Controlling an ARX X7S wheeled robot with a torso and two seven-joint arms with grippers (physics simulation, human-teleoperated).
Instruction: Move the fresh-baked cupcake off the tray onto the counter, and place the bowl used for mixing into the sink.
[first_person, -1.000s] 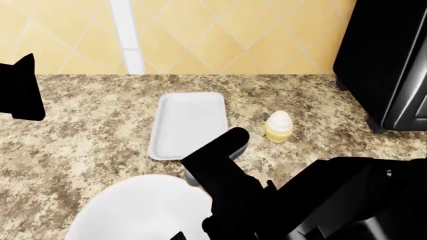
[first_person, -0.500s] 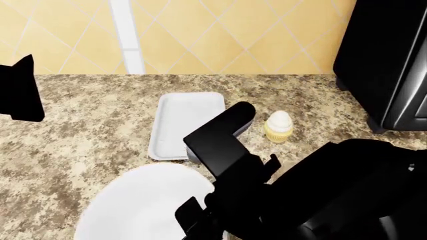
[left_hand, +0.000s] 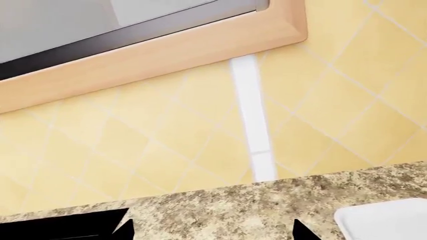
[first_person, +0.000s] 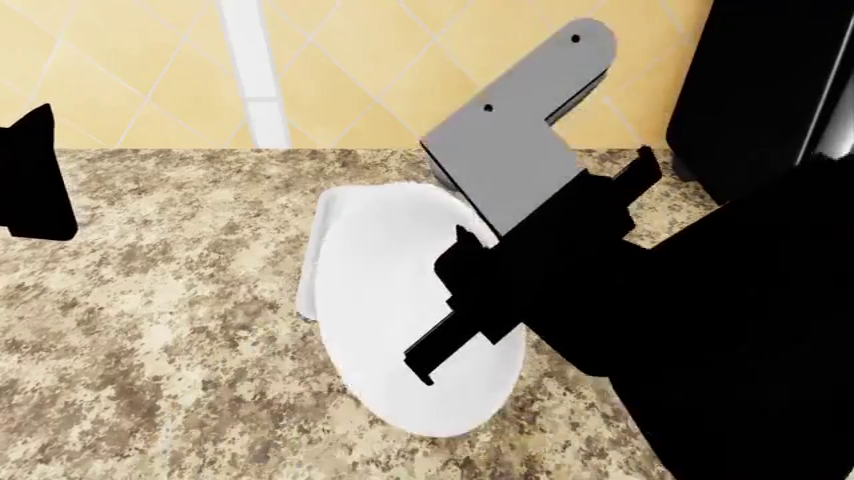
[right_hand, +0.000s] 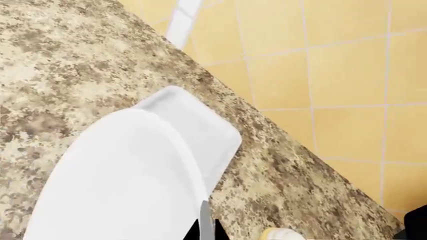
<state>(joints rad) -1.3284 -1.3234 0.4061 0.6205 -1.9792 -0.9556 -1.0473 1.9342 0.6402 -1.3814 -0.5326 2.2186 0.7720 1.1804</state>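
Note:
The large white bowl (first_person: 400, 330) hangs tilted on edge above the counter (first_person: 160, 300), in front of the tray. My right gripper (right_hand: 205, 229) is shut on the bowl's rim (right_hand: 193, 190), and the right arm (first_person: 561, 230) reaches across the head view. In the right wrist view the white tray (right_hand: 207, 130) lies behind the bowl, and the pale-yellow cupcake (right_hand: 280, 234) stands on the counter past the tray. In the head view the arm hides the cupcake. My left gripper (left_hand: 210, 231) is open and empty over the counter, with a tray corner (left_hand: 387, 220) beside it. The sink is out of view.
A yellow tiled wall (first_person: 374, 70) with a white strip backs the counter. A tall black appliance (first_person: 761, 80) stands at the right end. In the left wrist view a wood-edged wall cabinet (left_hand: 167, 55) sits above the tiles.
My right arm has risen and swung back, lifting the bowl off the front of the counter and tipping it on edge over the tray. The cupcake is now hidden in the head view.

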